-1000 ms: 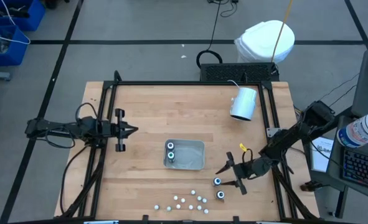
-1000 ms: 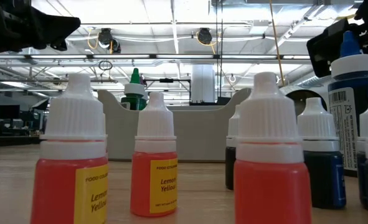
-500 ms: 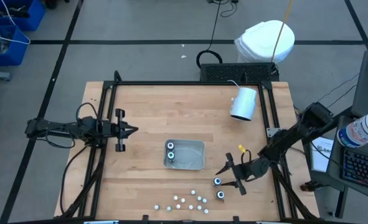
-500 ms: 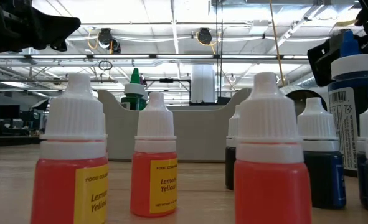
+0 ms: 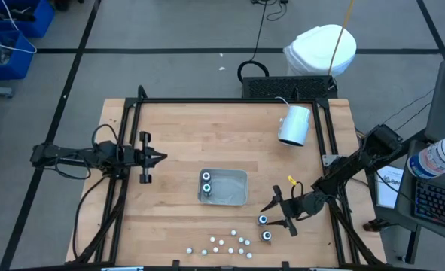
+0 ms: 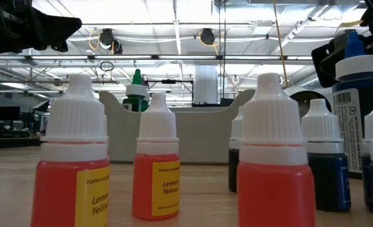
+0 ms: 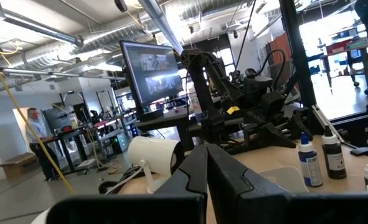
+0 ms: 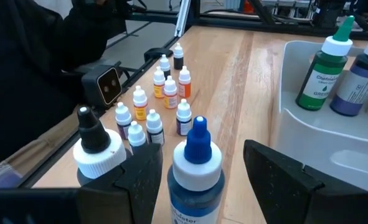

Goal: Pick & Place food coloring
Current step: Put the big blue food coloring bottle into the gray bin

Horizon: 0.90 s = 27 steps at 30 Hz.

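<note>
high view: the right gripper (image 5: 271,214) sits low near the table's (image 5: 184,143) front right, fingers spread apart with a blue bottle (image 5: 263,220) standing between them. a black bottle (image 5: 267,235) stands just beside it, nearer the front edge. a grey tray (image 5: 233,188) at mid-table holds two more bottles (image 5: 205,183) in its left end. a cluster of small white-capped bottles (image 5: 226,242) lies along the front edge. the left gripper (image 5: 160,158) waits over the table's left side, fingers pressed together. a white lamp stands at the back right.

low view: small bottles with orange-red contents (image 6: 156,170) fill the front; the blue bottle (image 6: 356,94) stands at far right, with a dark finger beside it.

left wrist view: the left fingers (image 7: 202,168) meet in a closed point.

right wrist view: the blue bottle (image 8: 195,171) stands between the parted right fingers (image 8: 277,171), not clamped; the black bottle (image 8: 96,149) is just beside. the tray (image 8: 296,118) holds a green bottle (image 8: 324,68) and a purple one (image 8: 358,81).
</note>
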Available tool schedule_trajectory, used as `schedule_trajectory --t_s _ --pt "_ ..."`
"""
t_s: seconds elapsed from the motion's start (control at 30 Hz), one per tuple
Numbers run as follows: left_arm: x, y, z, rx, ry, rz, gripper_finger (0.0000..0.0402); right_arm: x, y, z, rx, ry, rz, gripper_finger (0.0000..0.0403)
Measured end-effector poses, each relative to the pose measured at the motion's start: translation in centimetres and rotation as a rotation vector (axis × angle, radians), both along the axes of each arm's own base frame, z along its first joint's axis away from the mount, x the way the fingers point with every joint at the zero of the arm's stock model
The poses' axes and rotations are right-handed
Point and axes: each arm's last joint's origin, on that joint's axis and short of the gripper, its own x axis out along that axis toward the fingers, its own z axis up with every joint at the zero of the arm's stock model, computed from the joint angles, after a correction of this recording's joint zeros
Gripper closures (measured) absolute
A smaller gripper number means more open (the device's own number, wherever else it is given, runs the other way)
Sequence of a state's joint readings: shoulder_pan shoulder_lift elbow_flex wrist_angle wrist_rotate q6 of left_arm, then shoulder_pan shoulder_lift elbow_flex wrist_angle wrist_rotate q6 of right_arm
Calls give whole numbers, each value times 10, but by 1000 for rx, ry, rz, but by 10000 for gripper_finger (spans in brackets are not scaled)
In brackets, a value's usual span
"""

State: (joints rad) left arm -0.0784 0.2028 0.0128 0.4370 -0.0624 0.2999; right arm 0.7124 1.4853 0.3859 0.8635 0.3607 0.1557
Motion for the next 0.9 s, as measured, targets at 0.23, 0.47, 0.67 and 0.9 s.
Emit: schedule_trajectory --t_s 0.23,0.47,0.67,0.9 --pt "0 0 -1 -13 11 -3 392 0 0 0 -12 -4 4 188" --pt "0 0 -2 6 19 1 392 0 0 0 -16 -6 5 188" --pt "1 0 -2 -19 24 -5 392 0 0 0 -43 -15 14 188" --pt "1 0 -2 -26 24 -7 392 0 0 0 -40 -14 16 188"
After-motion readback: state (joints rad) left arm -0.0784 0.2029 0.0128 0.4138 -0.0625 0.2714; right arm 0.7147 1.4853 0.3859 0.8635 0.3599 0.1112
